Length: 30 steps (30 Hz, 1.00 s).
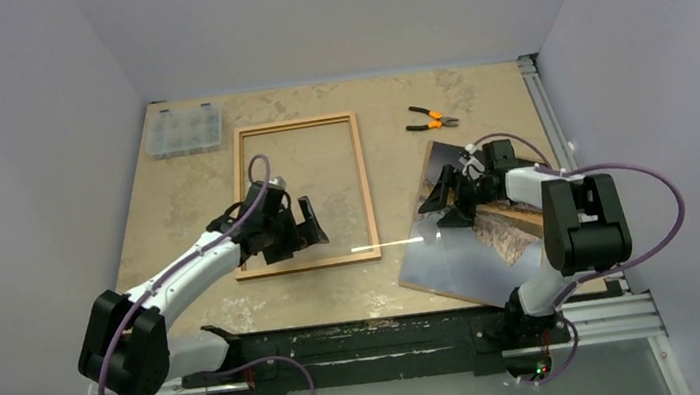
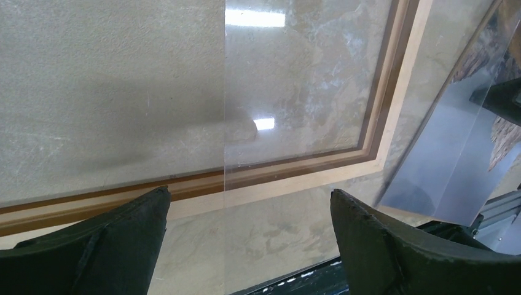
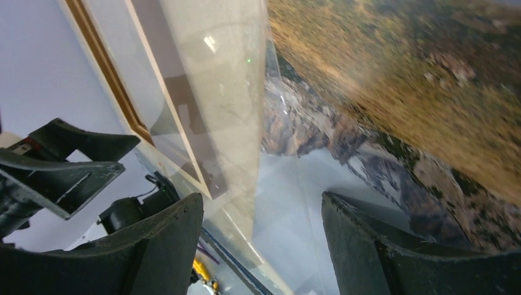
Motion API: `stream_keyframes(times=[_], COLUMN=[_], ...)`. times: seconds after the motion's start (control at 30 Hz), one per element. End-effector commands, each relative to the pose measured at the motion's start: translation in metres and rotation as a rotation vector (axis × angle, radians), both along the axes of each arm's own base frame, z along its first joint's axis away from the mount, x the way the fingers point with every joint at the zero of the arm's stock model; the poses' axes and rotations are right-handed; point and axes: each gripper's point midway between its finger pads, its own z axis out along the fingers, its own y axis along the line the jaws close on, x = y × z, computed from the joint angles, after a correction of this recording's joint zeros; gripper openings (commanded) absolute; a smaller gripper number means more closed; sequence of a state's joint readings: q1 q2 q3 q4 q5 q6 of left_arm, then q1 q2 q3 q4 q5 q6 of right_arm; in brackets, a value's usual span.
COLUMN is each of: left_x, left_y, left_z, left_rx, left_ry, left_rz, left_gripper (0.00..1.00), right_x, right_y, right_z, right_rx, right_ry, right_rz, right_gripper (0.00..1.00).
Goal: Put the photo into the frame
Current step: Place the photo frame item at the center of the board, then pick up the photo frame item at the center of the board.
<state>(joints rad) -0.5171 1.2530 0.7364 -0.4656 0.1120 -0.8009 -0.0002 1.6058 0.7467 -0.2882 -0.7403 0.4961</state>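
Observation:
The frame (image 1: 295, 126) of light wood lies flat left of the table's middle; its near rail shows in the left wrist view (image 2: 295, 175). The photo (image 1: 492, 240), mountain side up, lies at an angle to its right. A clear pane (image 1: 387, 244) lies across the frame's near right corner and the photo's left edge; its straight edge shows in the left wrist view (image 2: 307, 92). My left gripper (image 1: 298, 234) is open and empty over the frame's near rail (image 2: 249, 196). My right gripper (image 1: 440, 205) is open and empty just above the photo's left part (image 3: 261, 203), where the print (image 3: 399, 92) fills much of the view's right side.
Orange-handled pliers (image 1: 432, 119) lie at the back, right of the frame. A clear plastic compartment box (image 1: 184, 130) stands at the back left. A metal rail (image 1: 544, 103) runs along the table's right edge. The black base bar (image 1: 384, 339) lies at the near edge.

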Motion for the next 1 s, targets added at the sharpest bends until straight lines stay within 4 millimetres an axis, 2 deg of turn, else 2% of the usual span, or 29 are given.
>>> stream_keyframes(times=[0.0, 0.1, 0.23, 0.33, 0.73, 0.97], left_x=[0.009, 0.01, 0.009, 0.01, 0.005, 0.005], left_y=[-0.008, -0.005, -0.002, 0.001, -0.005, -0.009], left_z=[0.001, -0.001, -0.006, -0.01, -0.03, -0.029], left_rx=[-0.055, -0.051, -0.033, -0.022, -0.054, -0.079], left_ry=[-0.01, -0.001, 0.005, 0.014, 0.05, 0.045], left_rz=[-0.01, -0.011, -0.016, -0.014, -0.035, -0.044], left_gripper=[0.99, 0.99, 0.99, 0.99, 0.99, 0.99], right_x=[0.011, 0.013, 0.013, 0.013, 0.007, -0.001], right_y=[-0.001, 0.005, 0.015, 0.02, 0.037, 0.051], right_z=[-0.018, -0.024, -0.022, -0.014, 0.04, 0.048], right_rx=[-0.025, 0.024, 0.115, 0.166, 0.359, 0.391], right_ry=[-0.036, -0.043, -0.067, -0.099, -0.259, -0.28], right_rz=[0.029, 0.048, 0.073, 0.086, 0.142, 0.176], right_gripper=[0.7, 0.69, 0.66, 0.64, 0.51, 0.47])
